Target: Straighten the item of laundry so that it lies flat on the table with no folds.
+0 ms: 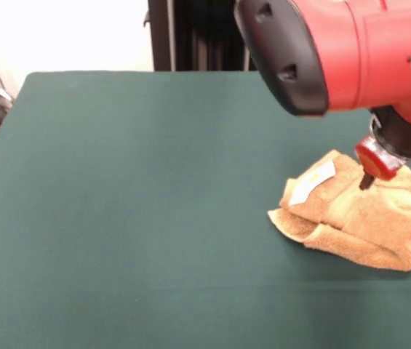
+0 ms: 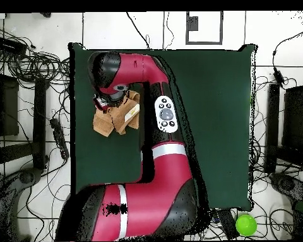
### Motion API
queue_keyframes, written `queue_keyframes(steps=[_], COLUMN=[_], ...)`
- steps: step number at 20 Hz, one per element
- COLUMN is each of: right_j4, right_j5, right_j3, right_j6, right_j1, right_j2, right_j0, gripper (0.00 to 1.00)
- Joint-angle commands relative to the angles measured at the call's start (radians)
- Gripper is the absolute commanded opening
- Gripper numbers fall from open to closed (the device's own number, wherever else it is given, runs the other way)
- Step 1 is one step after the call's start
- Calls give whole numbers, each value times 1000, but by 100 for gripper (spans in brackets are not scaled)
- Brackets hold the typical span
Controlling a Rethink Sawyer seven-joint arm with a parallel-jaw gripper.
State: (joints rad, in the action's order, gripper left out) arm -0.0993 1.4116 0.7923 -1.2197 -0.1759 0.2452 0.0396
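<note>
The golden-orange towel (image 1: 358,218) lies crumpled and folded over itself at the right side of the dark green table (image 1: 140,189). Its white label (image 1: 312,182) faces up on the left part of the heap. My gripper (image 1: 367,178) comes down under the red arm and hovers above the top of the towel near its far edge. It is open. In the overhead view the towel (image 2: 113,121) sits near the table's (image 2: 217,113) left edge, partly under the arm's head, with the gripper (image 2: 106,101) over its upper part.
The red arm (image 2: 160,157) stretches across the table's lower left. Cables (image 2: 28,63) lie on the floor beside the table. A green ball (image 2: 245,224) lies on the floor at the lower right. A black upright frame (image 1: 190,36) stands behind the table.
</note>
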Motion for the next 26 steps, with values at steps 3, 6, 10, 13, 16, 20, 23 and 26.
queue_keyframes(steps=[3,6,10,13,16,20,23,26], right_j4=[-12,-15,-25,-28,-33,-23,-18,-19], right_j5=[-159,-211,-257,-287,-315,-325,-336,-365], right_j3=[295,368,415,453,502,560,589,609], right_j6=[59,59,60,52,38,-17,-46,-63], right_j1=[-94,-134,-160,-182,-214,-240,-254,-263], right_j2=[56,64,76,82,81,69,63,62], right_j0=[30,46,60,70,75,73,68,69], gripper=[100,100,100,100,100,100,100,100])
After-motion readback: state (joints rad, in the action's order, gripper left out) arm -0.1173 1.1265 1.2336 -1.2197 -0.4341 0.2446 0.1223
